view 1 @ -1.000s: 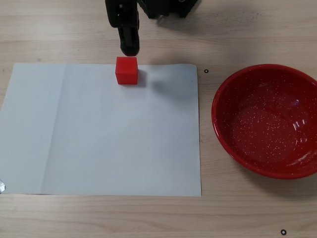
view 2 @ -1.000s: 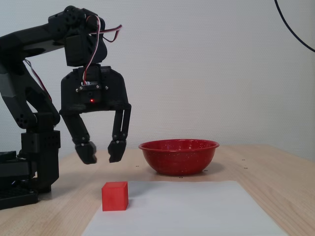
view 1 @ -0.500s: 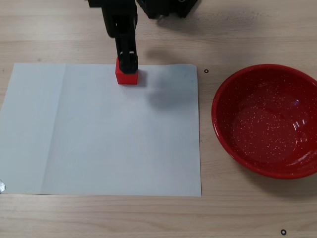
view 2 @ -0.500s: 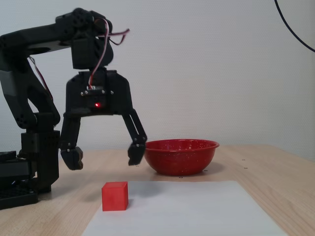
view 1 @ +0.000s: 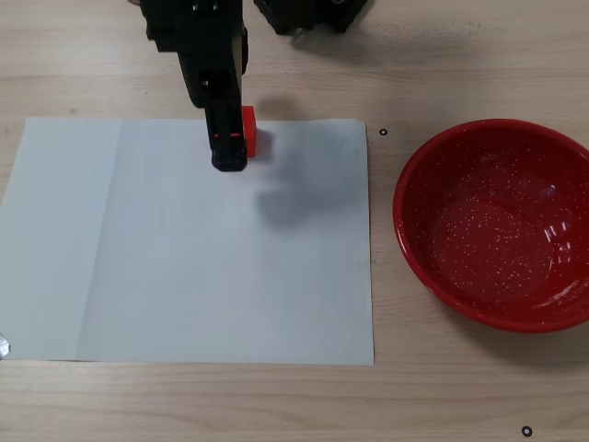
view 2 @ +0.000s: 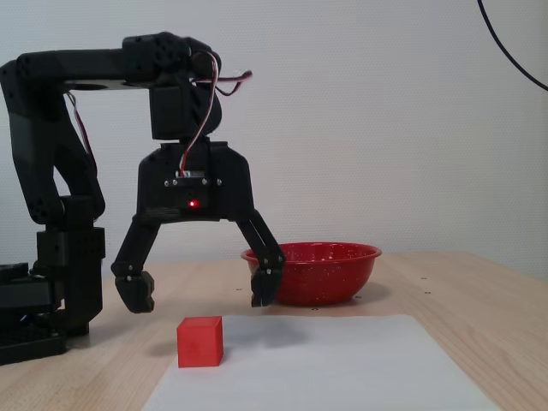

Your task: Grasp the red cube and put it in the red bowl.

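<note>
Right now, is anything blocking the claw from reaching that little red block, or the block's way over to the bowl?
Nothing visible. The open gripper hangs above the red cube, and only bare white paper and table lie between it and the red bowl.

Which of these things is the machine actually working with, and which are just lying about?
Part of the job:
- red cube, on the paper
- red bowl, empty
- gripper, open wide above the cube

Just there:
- white paper sheet under the cube
- wooden table
- black cable on the wall
</note>
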